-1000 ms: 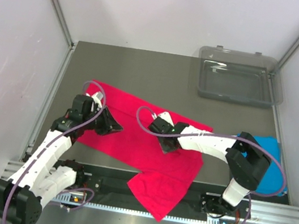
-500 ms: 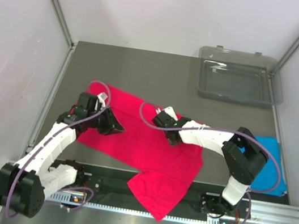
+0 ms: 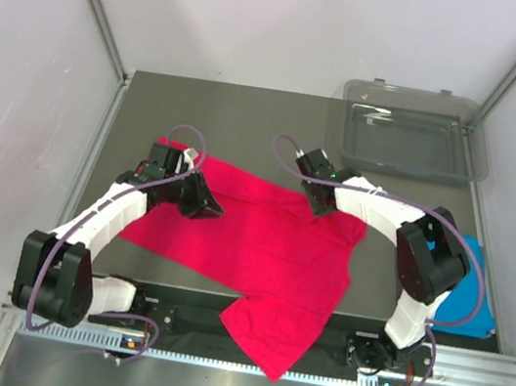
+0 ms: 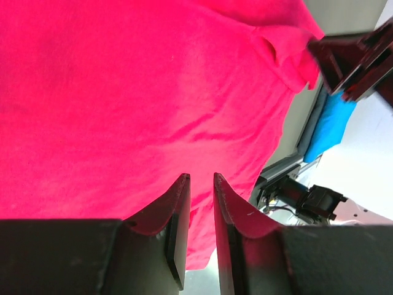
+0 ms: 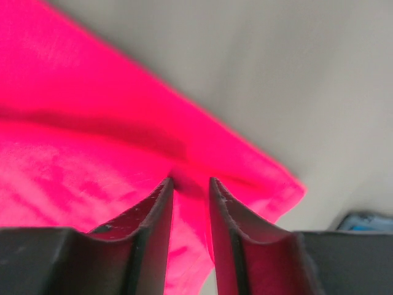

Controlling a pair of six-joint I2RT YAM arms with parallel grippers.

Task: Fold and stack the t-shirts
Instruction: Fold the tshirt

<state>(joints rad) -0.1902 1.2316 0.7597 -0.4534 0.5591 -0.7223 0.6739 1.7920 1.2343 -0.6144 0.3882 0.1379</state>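
Observation:
The crimson-pink t-shirt (image 3: 259, 243) lies spread across the table, with one part hanging over the front edge. My left gripper (image 3: 208, 209) hovers above the shirt's left part. Its jaws stand almost together above the cloth (image 4: 153, 92). My right gripper (image 3: 319, 204) is at the shirt's far edge, near its right corner. Its jaws are slightly apart over the cloth (image 5: 123, 153), with a dark crease running to the tips. The sky blue t-shirt (image 3: 467, 292) lies at the right near edge, mostly hidden behind my right arm. It also shows in the left wrist view (image 4: 328, 123).
A clear grey plastic tray (image 3: 412, 132) stands at the back right corner. Bare grey table (image 3: 240, 121) lies behind the shirt. White walls close in on both sides, and the metal front rail (image 3: 467, 362) runs along the near edge.
My right gripper has moved from the shirt's middle away from the bases to its far edge. My left arm has swung and its gripper has shifted slightly farther. The shirt's outline has hardly changed.

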